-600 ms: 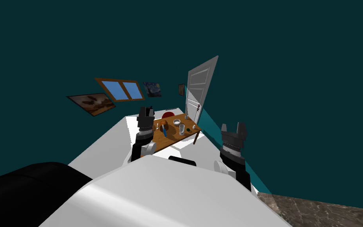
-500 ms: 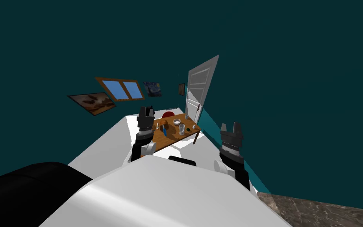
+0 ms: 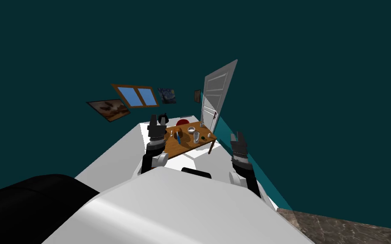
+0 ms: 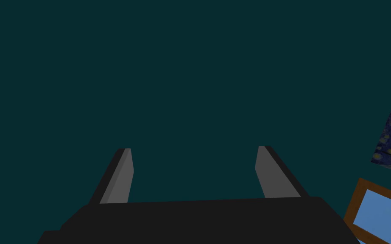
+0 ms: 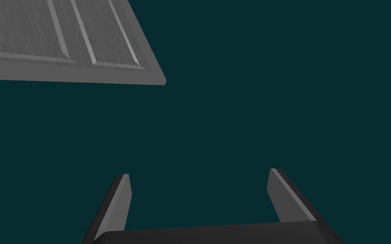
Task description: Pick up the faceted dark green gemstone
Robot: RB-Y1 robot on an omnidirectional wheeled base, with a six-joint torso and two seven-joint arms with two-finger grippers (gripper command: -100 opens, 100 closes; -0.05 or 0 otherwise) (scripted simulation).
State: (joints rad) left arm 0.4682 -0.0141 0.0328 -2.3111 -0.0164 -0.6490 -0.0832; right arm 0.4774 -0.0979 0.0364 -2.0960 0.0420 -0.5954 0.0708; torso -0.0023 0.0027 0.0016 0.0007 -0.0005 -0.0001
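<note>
Right hand (image 5: 199, 172) and left hand (image 4: 194, 148) hang spread and empty, the gemstone (image 3: 203, 138) lies on the table (image 3: 185, 146) well ahead of the right hand, close by a glass (image 3: 196, 136) that a hasty reach could topple.

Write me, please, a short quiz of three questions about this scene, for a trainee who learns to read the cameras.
1. True or false: the dark green gemstone lies on the floor.
2. Multiple choice: the left gripper is A) open and empty, B) shut on the gemstone, C) shut on a spoon.
3. Fill in: the right gripper is open, and the gemstone rests ahead of it on the wooden ____.
Key: 1 false; 2 A; 3 table.
</note>
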